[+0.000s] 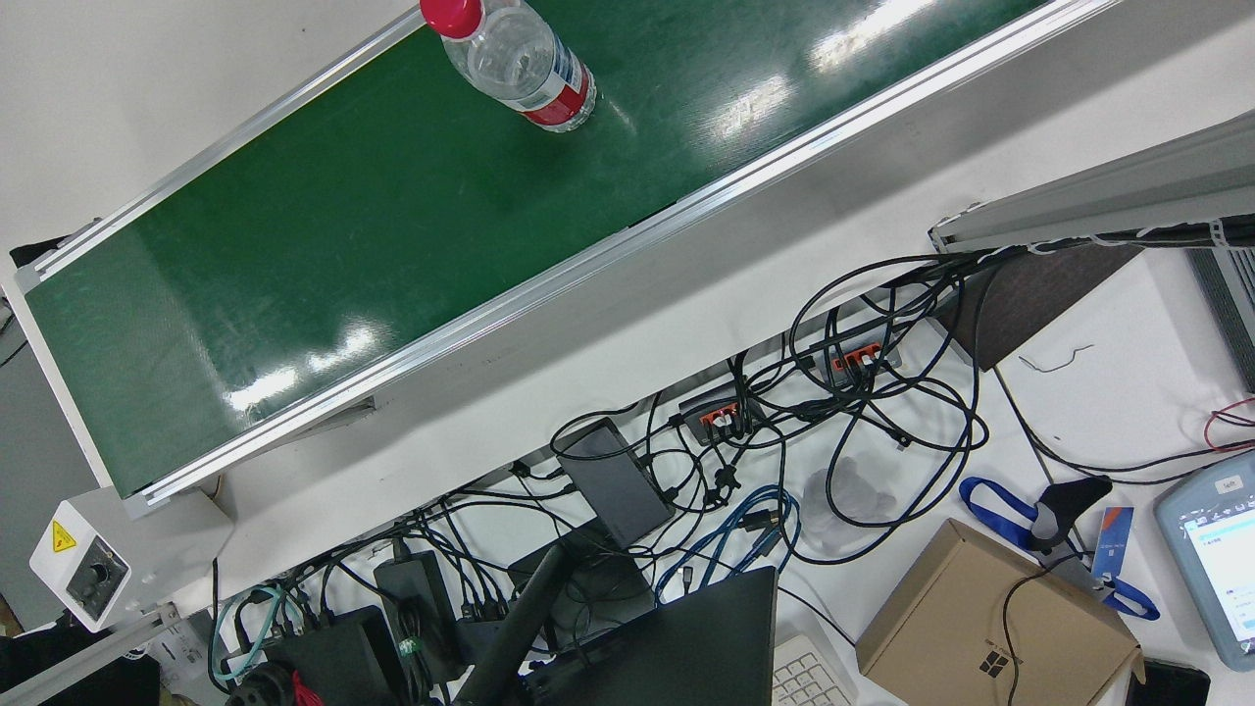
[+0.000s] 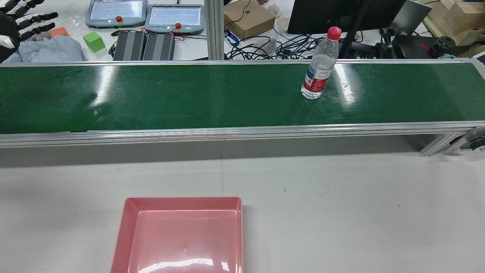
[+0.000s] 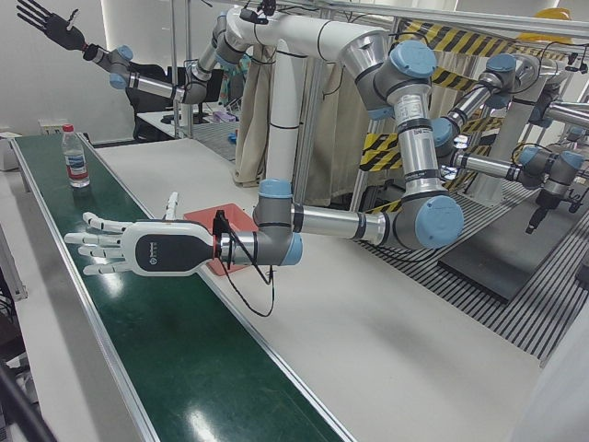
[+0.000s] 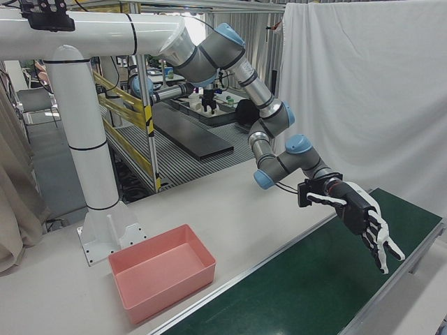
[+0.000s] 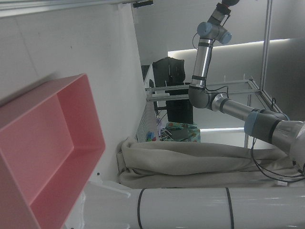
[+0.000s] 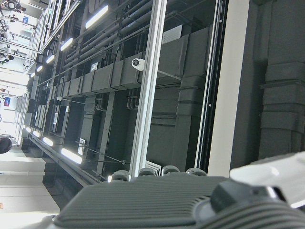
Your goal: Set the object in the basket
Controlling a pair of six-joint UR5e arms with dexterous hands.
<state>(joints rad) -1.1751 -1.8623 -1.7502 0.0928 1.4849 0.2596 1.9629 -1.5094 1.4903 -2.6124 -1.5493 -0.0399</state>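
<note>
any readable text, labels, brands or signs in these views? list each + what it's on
No words read clearly in any view.
Water bottle: red and blue label, print too small to read.
Control box at the conveyor's end: yellow warning triangle, symbol only.
Cardboard box: dark four-pane window logo, no words legible.
Pendant screens: lit, text blurred.
Left hand: faint marking on its white back, unreadable.

bottle (image 2: 320, 72) alone on belt (image 2: 189, 98), open all round
</note>
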